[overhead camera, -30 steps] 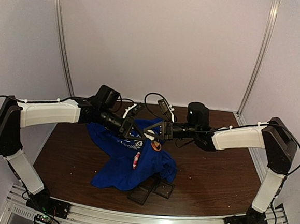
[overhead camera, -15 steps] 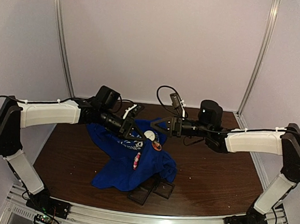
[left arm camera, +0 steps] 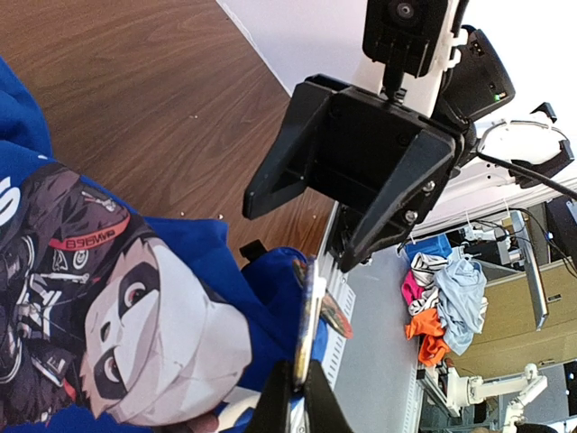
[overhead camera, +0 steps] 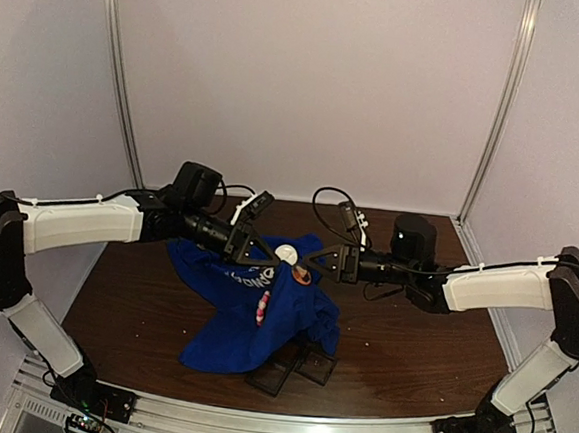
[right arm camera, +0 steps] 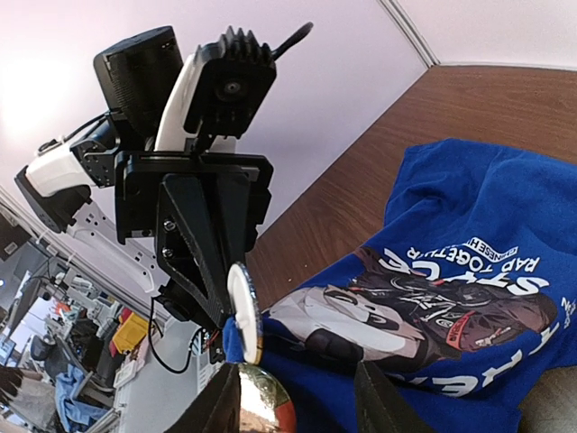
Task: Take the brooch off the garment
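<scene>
My left claw [overhead camera: 272,258] is clamped on a raised fold of the blue garment [overhead camera: 261,325], a white disc [overhead camera: 287,253] at its tip; the coppery brooch [right arm camera: 262,401] sits just beyond the parted fingers of my right claw [overhead camera: 311,268]

Left hand [overhead camera: 269,259] pinched, right hand [overhead camera: 308,265] agape.

The black left gripper [right arm camera: 224,311] is pinching the royal-blue printed T-shirt [right arm camera: 469,207] at a round white brooch [right arm camera: 243,302]; the right gripper [right arm camera: 297,410] is gaping just beside it.
</scene>
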Tool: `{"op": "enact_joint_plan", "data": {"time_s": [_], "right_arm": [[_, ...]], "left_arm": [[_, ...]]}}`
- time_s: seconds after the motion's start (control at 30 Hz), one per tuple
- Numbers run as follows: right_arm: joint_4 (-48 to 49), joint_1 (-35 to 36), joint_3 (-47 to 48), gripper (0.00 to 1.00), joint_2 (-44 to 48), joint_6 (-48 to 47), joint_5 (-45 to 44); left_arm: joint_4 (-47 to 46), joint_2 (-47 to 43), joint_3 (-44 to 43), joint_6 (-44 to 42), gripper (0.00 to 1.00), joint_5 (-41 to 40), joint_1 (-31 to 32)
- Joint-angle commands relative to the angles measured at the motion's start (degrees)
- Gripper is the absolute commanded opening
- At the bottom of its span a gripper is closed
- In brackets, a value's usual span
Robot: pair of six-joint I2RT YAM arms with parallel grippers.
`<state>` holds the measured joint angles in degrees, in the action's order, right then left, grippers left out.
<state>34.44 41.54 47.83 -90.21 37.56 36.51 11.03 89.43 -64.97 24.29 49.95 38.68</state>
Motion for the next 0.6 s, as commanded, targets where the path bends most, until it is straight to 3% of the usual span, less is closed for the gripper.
{"op": "enact_joint_plan", "data": {"time_s": [0.0, 0.57], "right_arm": [[1.73, 0.84, 0.74, 0.40, -0.36, -0.03, 0.64], [3.52, 2.92, 4.99, 0.15, -4.75, 0.98, 4.29]], "left_arm": [[-4.08, -2.22, 0.55, 0.44, 0.00, 1.28, 0.35], [-4.01, -3.36, 0.72, 0.07, 0.00, 0.93, 0.34]]}}
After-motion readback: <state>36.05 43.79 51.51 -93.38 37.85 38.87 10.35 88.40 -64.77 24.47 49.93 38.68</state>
